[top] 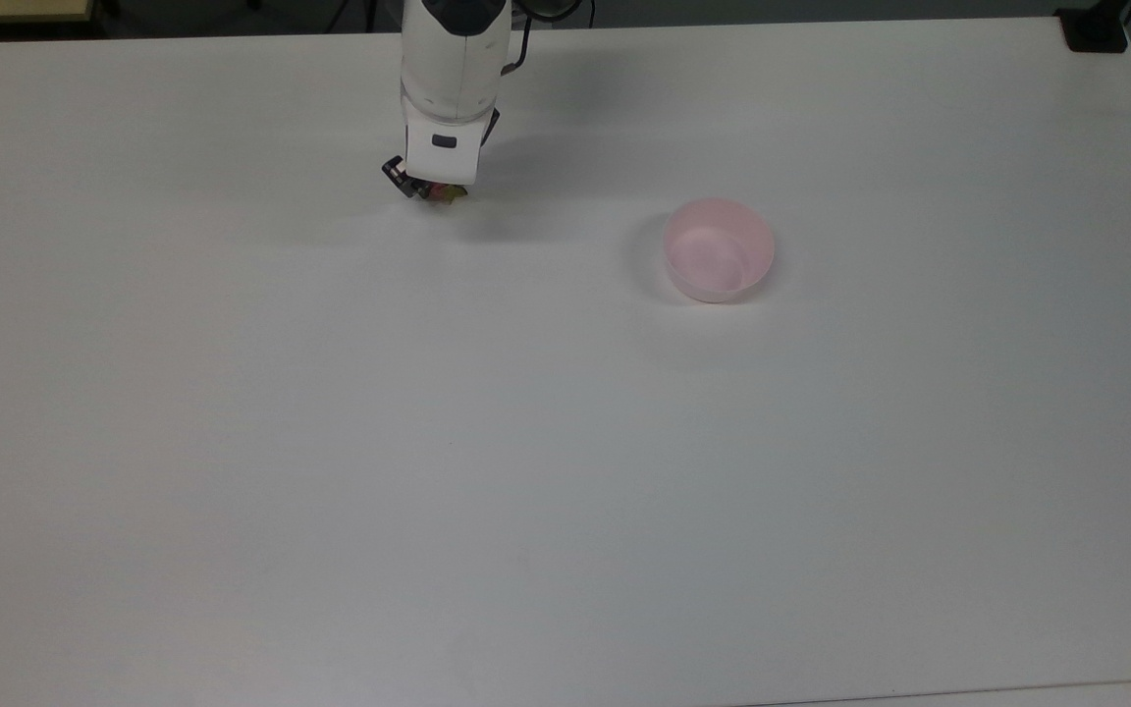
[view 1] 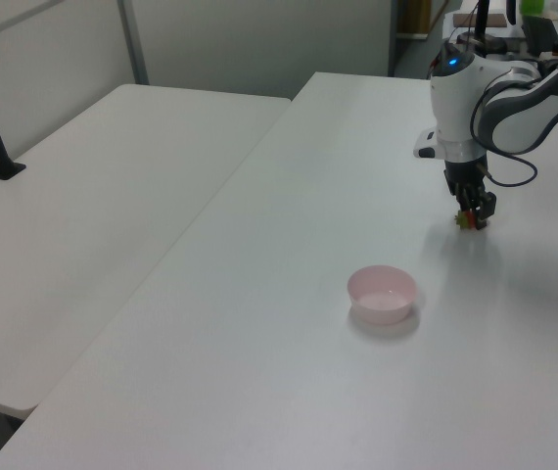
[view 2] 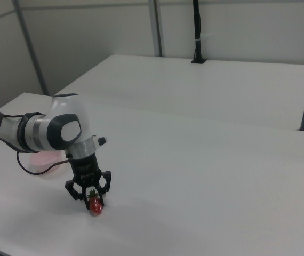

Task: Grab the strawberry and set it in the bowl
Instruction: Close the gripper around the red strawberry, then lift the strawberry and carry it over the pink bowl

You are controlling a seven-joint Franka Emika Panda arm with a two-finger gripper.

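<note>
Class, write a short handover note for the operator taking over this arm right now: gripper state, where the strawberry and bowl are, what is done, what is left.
Gripper: down at the table, fingers straddling the strawberry; half open and closing, no grasp yet.
Strawberry: on the table under the gripper.
Bowl: empty, toward the top view's right of the strawberry.
Done: approach and descent.
Left: finish closing, lift, carry to the bowl, release.

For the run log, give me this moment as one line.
stage: grasp approach | gripper: closing, lowered around strawberry | strawberry: on table | bowl: empty, apart
</note>
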